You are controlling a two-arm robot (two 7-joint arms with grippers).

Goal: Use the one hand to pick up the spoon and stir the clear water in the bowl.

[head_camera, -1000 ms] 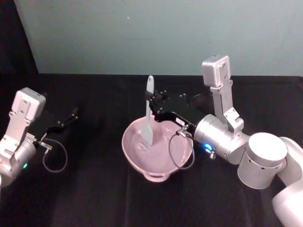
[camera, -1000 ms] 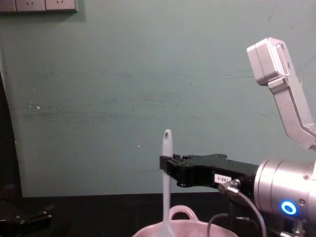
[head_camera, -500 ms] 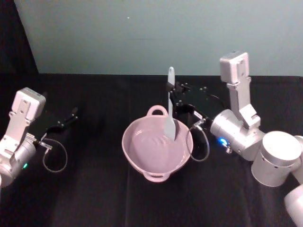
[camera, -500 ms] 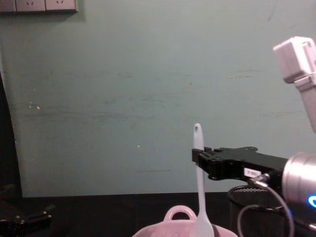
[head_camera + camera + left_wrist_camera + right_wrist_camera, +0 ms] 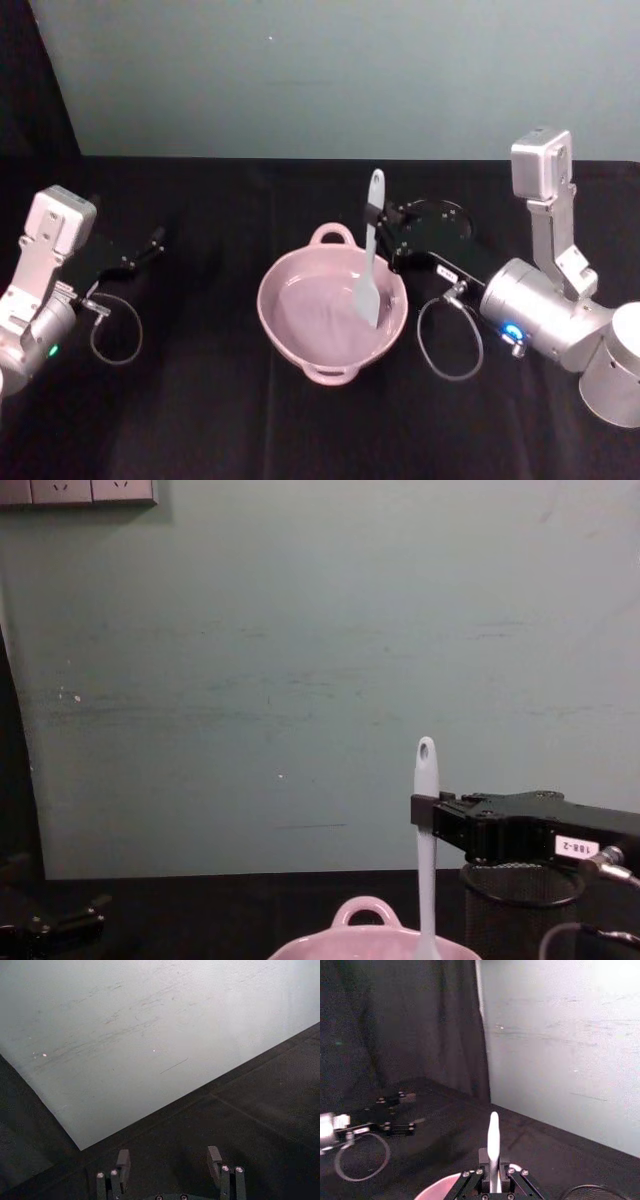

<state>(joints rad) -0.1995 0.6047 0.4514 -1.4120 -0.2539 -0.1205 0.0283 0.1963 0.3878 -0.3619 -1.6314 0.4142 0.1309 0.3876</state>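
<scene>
Stirring step in hand, judging by the layout. Right gripper (image 5: 384, 214) at centre right of head view, clenched on the spoon (image 5: 371, 252) high on its handle, a little below the oval hole. Spoon near upright, blade down inside the bowl (image 5: 268, 300) toward its right-hand side, at frame centre. Bowl on black table (image 5: 200, 400), loop handle at far rim. Left gripper (image 5: 152, 243) parked at left edge, well apart from the bowl, fingers (image 5: 123, 1160) spread with nothing between. To do this well: sweep the blade in slow circles through the middle of the bowl, low enough to be in the water. Steer clear of the glossy inner wall and rim so as not to shove or tip the bowl. Hold the spoon close to vertical. No slackening of the clamp, thin handle likely to pivot in so narrow a grip. Mind the mesh cup (image 5: 455, 212) just behind the gripper on any outward swing. Head view: blade position inside the bowl and gap to the rim, plus both arms at once; water itself hard to make out. Chest view: spoon's lean from the side, grip point under the hole, mesh cup below the gripper body, but blade cut off by bottom edge. Right wrist view: handle centred between the jaws, pinched from both sides. Left wrist view: the spread fingers, dark table beyond.
</scene>
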